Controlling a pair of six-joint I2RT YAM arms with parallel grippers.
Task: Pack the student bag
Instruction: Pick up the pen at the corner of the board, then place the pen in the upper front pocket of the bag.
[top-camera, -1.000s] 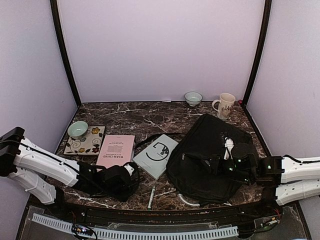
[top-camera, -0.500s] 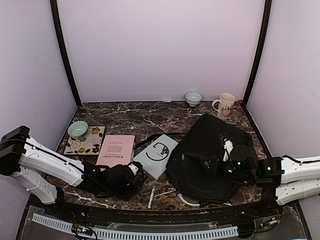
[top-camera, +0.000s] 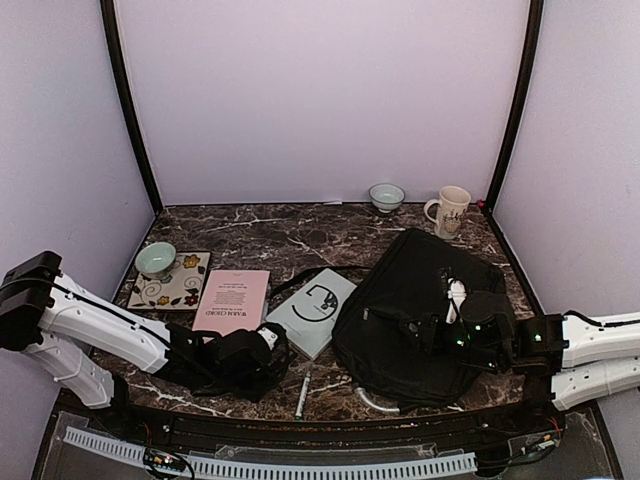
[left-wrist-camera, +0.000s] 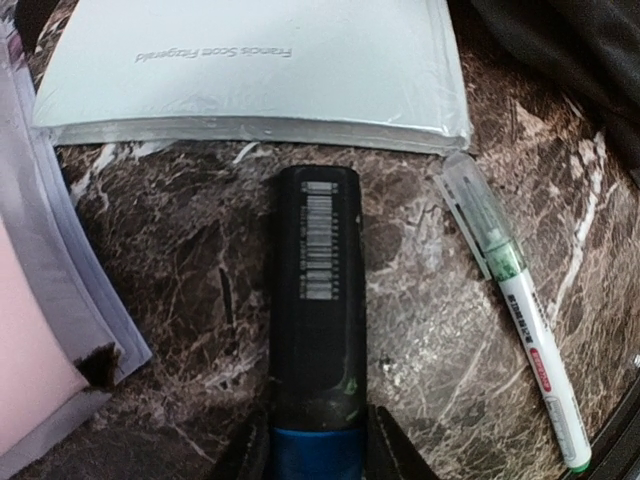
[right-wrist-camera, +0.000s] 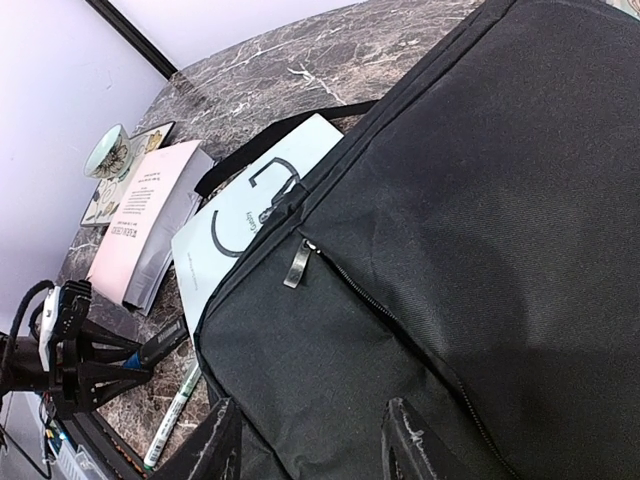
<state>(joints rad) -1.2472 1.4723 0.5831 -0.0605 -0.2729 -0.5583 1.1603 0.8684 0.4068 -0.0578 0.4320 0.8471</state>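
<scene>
Black soft fabric with zipper seams, the student bag (top-camera: 420, 300) lies flat under the right gripper (right-wrist-camera: 312, 425), whose jaws stand apart. Brown marble table (top-camera: 250, 235), lilac walls (top-camera: 320, 100). Two books (top-camera: 232, 300) lie just beyond the left gripper (left-wrist-camera: 318, 455), which pinches one black marker (left-wrist-camera: 315, 300); one pen (left-wrist-camera: 515, 300) beside it.

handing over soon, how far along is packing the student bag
Nothing looks packed: pink book, pale book and green-capped pen lie on the table beside the student bag. In hand: left tool grips the black marker; right tool hovers open above the bag. Left: getting all four inside.
</scene>
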